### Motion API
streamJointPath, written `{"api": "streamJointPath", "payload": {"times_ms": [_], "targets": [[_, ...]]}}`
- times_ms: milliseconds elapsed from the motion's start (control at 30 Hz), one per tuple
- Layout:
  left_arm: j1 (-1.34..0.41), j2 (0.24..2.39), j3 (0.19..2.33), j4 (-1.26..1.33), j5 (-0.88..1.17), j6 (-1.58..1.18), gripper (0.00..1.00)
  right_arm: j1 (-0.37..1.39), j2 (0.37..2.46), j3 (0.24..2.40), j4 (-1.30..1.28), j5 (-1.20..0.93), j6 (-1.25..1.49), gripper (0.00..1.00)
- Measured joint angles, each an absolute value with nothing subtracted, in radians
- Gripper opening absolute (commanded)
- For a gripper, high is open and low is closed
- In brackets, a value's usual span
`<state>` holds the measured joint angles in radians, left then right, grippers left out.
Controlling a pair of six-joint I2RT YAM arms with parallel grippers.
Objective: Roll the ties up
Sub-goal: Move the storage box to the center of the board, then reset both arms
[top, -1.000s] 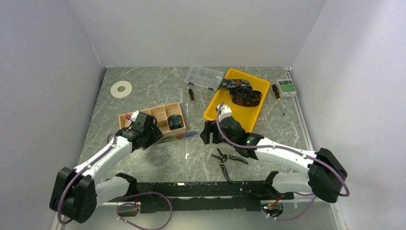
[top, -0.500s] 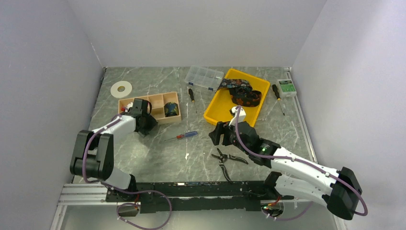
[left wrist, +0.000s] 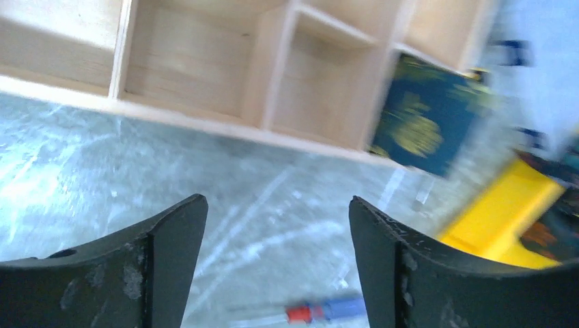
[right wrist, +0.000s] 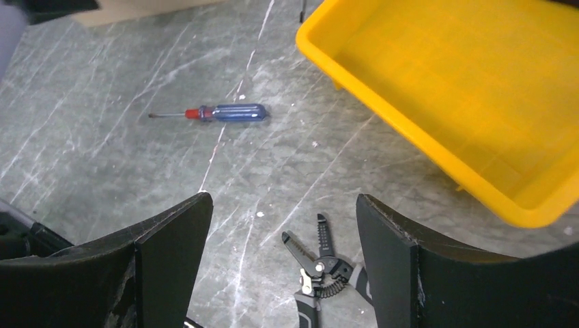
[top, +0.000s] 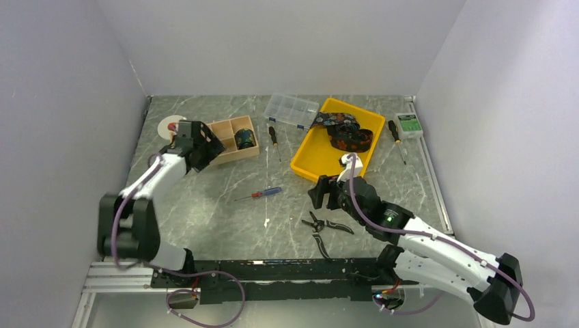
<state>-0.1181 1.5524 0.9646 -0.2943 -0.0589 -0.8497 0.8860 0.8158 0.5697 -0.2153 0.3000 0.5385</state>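
Grey marbled tabletop (top: pixel 205 198) carrying a wooden divider box (top: pixel 222 130), screwdriver (top: pixel 263 193) and pliers (top: pixel 321 224). One coiled tie (top: pixel 244 139) sits in the box's right compartment; loose ties (top: pixel 345 134) lie crosswise at the far end of the yellow tray (top: pixel 311 160). Spread and empty: left claw (left wrist: pixel 273 219), right claw (right wrist: pixel 283 212).

Take the tray (top: pixel 317 150) as your mark: loose ties (top: pixel 347 134) lie in its far end; left of it you see a compartment box (top: pixel 220 131) with a rolled tie (top: pixel 244 139) in its right end cell; the pliers (top: pixel 326 225) lie before it on the table (top: pixel 205 205)
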Motion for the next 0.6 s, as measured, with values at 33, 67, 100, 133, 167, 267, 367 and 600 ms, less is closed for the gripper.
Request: {"api": "streamJointPath", "payload": {"times_ms": [33,67,100,133,167,267,367,600], "targets": [[-0.118,1.481,0.96,-0.313,-0.051,-0.83,0.87,0.886,0.801,0.575,-0.231,0.317,0.537,0.85],[-0.118,1.408,0.957,-0.332,-0.046,-0.815,0.88,0.886,0.788,0.582,-0.244,0.336,0.535,0.86],[-0.118,1.329,0.955,-0.357,-0.041,-0.798,0.9,0.885,0.779,0.591,-0.255,0.352,0.535,0.87],[-0.118,1.258,0.955,-0.38,-0.038,-0.783,0.91,0.885,0.774,0.608,-0.272,0.384,0.542,0.87],[-0.118,1.163,0.955,-0.408,-0.038,-0.762,0.92,0.885,0.775,0.63,-0.292,0.422,0.554,0.88],[-0.118,0.93,0.956,-0.489,-0.054,-0.694,0.93,0.885,0.828,0.733,-0.391,0.561,0.643,0.88],[-0.118,0.789,0.955,-0.567,-0.085,-0.637,0.93,0.884,0.954,0.878,-0.508,0.684,0.737,0.88],[-0.118,0.697,0.857,-0.606,-0.073,-0.554,0.93,0.944,1.135,0.937,-0.505,0.78,0.723,0.9]]}}
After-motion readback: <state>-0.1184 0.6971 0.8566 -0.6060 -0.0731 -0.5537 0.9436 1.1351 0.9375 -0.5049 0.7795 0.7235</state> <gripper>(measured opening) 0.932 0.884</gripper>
